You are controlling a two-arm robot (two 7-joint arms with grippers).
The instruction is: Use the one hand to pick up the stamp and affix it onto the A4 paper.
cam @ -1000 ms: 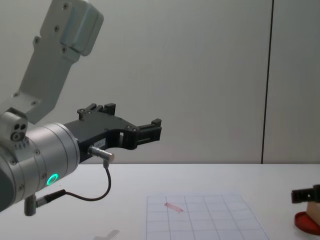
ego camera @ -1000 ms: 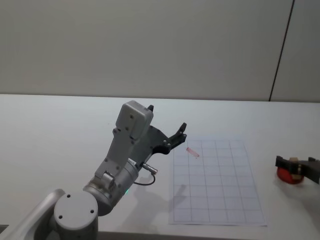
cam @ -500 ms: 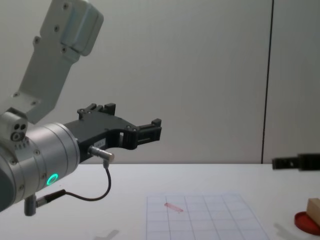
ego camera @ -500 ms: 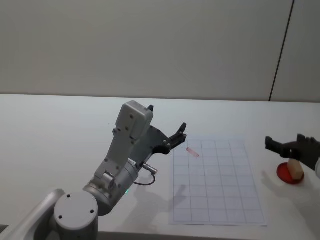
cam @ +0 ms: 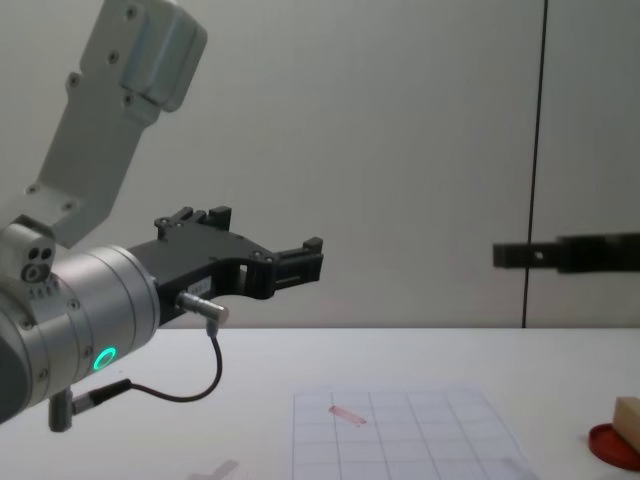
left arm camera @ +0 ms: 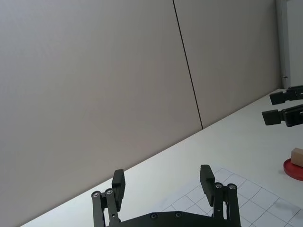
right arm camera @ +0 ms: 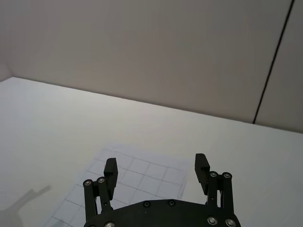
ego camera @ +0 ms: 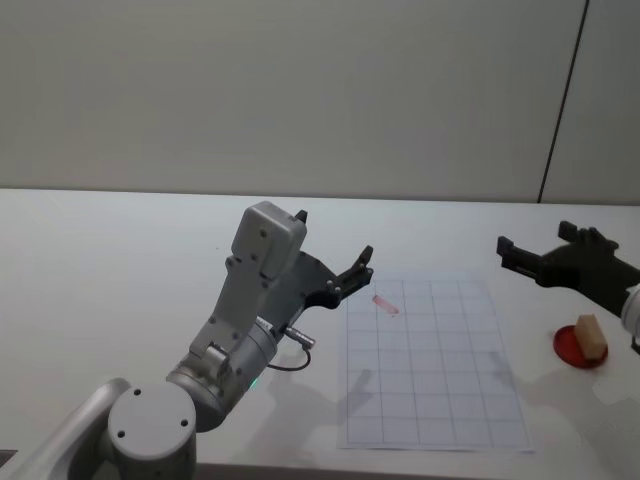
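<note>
A flat round red disc (ego camera: 579, 351) lies on the white tabletop (ego camera: 120, 270), near its right edge. Behind the tabletop stands a plain grey wall (ego camera: 300, 90), crossed on the right by a thin dark vertical seam (ego camera: 563, 100).

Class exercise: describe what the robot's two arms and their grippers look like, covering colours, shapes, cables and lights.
The left arm is built of pale grey and silver cylindrical segments, with a green glowing ring and a looping black cable near the wrist. Its left gripper is a bulky flat black plate with screw heads and two black fingers. The right gripper is just as bulky, long and black, with matching black fingers.
</note>
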